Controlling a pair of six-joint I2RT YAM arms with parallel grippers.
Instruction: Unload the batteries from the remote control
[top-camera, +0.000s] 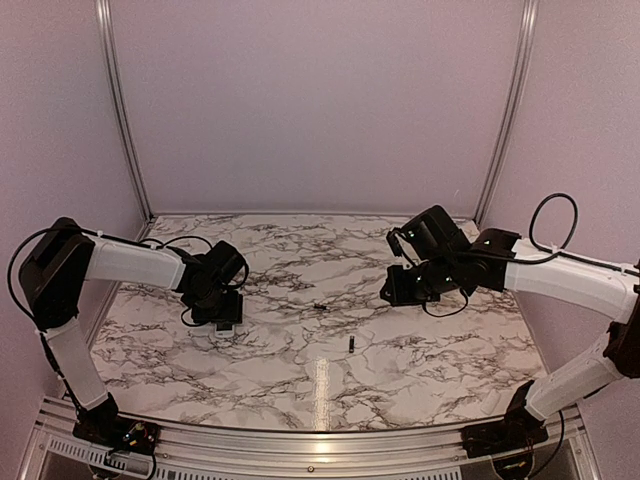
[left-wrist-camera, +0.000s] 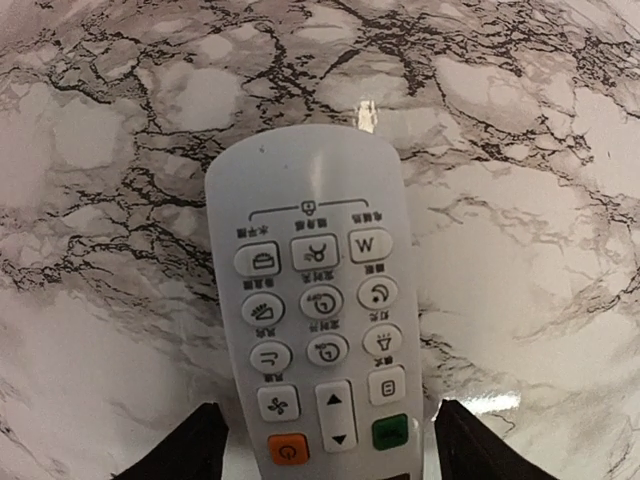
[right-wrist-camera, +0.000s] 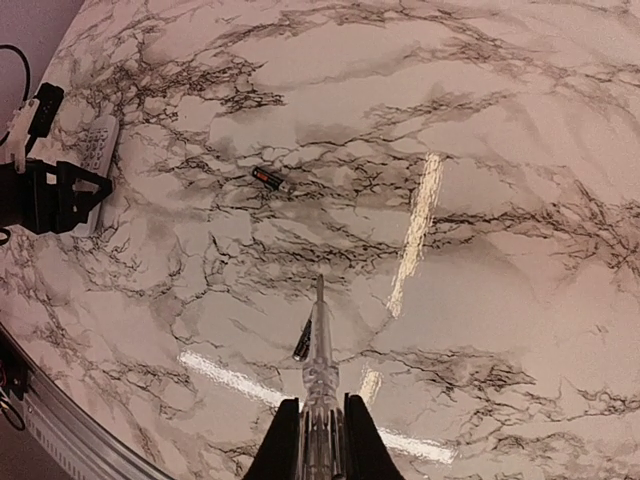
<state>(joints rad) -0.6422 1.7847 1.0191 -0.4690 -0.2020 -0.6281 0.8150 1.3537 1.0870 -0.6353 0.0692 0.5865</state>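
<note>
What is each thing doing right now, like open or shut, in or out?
Remote: lying flat, buttons up.
Near battery: out, lying by the stick's tip.
Far battery: out, lying alone.
Left gripper: open, astride the remote.
Right gripper: shut on the stick.
Stick: held, pointing forward.

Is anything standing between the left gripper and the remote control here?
Nothing visible. The remote control lies button-side up on the marble table, between the open jaws of the left gripper. The right gripper, shut on a thin stick, is far off.
</note>
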